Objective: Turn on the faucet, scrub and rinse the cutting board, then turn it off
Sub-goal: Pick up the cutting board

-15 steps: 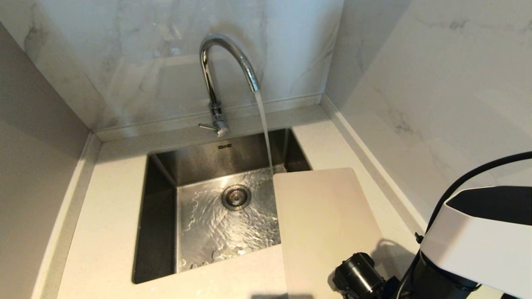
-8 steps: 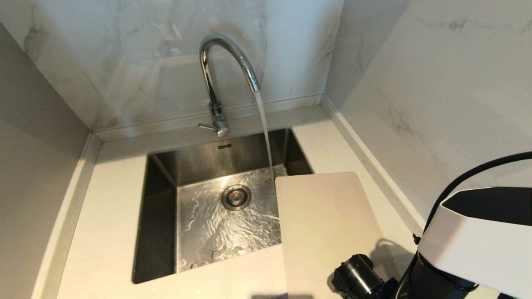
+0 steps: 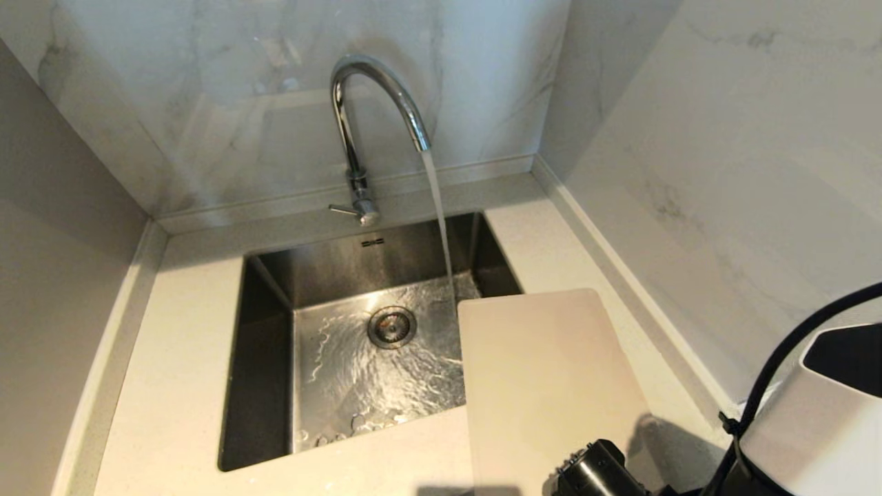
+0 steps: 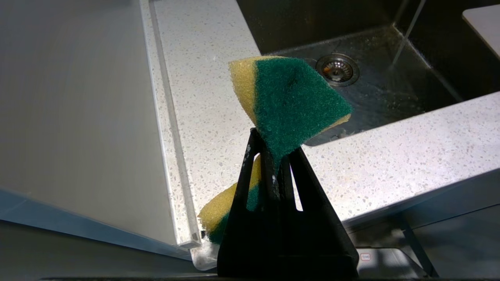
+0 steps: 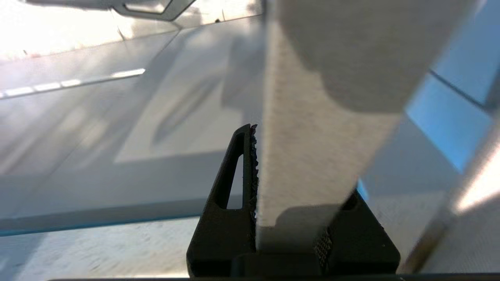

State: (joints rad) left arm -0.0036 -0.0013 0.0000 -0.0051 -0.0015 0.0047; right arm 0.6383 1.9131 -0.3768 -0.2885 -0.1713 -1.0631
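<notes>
One chrome gooseneck faucet, one steel sink with one drain strainer, one cream cutting board, one green-and-yellow sponge, one speckled counter, two black grippers: left gripper, right gripper.

Cutting board pulled back from the water stream, w/ right arm.

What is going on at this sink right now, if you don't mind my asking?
The tall chrome gooseneck faucet is running, its stream falling into the stainless steel sink. The right gripper is shut on one end of the large cream plastic cutting board, which lies over the sink's right edge, just beside the stream. The left gripper is shut on a green-and-yellow sponge, held near the white speckled counter, not touching the board.
</notes>
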